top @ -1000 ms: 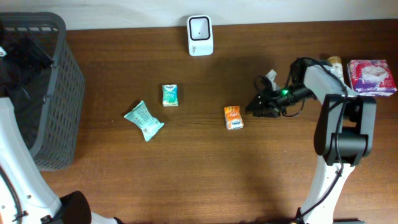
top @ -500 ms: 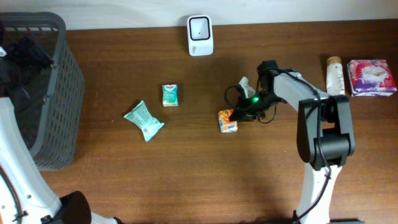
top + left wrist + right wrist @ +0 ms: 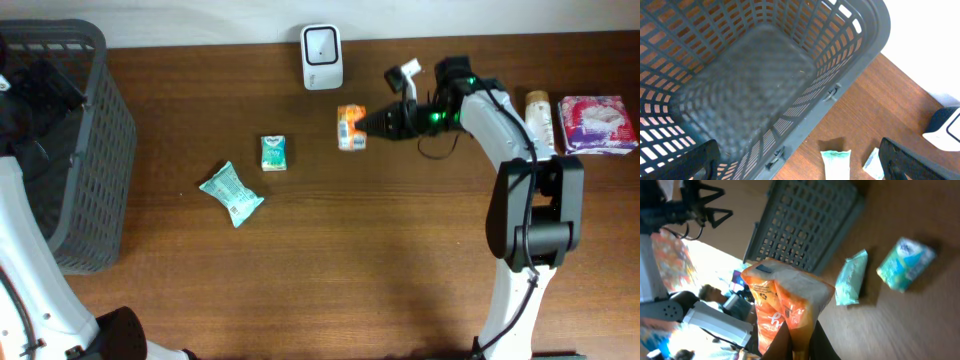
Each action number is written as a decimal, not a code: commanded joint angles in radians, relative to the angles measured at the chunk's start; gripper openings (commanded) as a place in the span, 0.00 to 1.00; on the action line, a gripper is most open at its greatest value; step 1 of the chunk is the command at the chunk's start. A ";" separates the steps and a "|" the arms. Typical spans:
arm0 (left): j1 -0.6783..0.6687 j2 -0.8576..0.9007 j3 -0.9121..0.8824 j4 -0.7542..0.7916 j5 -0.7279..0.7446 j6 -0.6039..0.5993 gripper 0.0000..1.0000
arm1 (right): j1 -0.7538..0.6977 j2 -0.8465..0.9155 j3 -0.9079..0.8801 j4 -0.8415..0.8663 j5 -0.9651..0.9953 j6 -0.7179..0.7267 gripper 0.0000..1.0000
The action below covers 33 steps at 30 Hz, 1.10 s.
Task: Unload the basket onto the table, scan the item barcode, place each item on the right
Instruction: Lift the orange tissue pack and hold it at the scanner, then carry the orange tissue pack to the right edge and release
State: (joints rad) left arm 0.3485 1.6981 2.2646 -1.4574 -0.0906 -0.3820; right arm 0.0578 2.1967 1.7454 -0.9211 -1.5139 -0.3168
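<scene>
**A:** Overhead first. Where is the orange packet (image 3: 351, 127)?

**B:** Just beside the scanner (image 3: 322, 57), on its near right. Its long axis runs from the back edge towards the front. The right gripper (image 3: 370, 124) is clamped on its right edge.

**A:** And the left wrist view?

**B:** The left gripper (image 3: 800, 167) is spread wide and holds nothing. It looks down into the basket (image 3: 750, 85).

**A:** The right wrist view?

**B:** The packet's lower edge is pinched between the fingers (image 3: 775, 345). Its length points away from them, with the printed face towards the camera. A teal pouch (image 3: 850, 277) lies on the table beyond.
</scene>
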 commanded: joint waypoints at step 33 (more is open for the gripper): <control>0.003 0.000 0.007 0.001 -0.011 0.016 0.99 | 0.367 0.192 0.154 1.086 1.701 -0.255 0.04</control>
State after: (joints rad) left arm 0.3485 1.6981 2.2646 -1.4563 -0.0910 -0.3820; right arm 0.4271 2.3528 1.8885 0.0845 0.2691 -0.5541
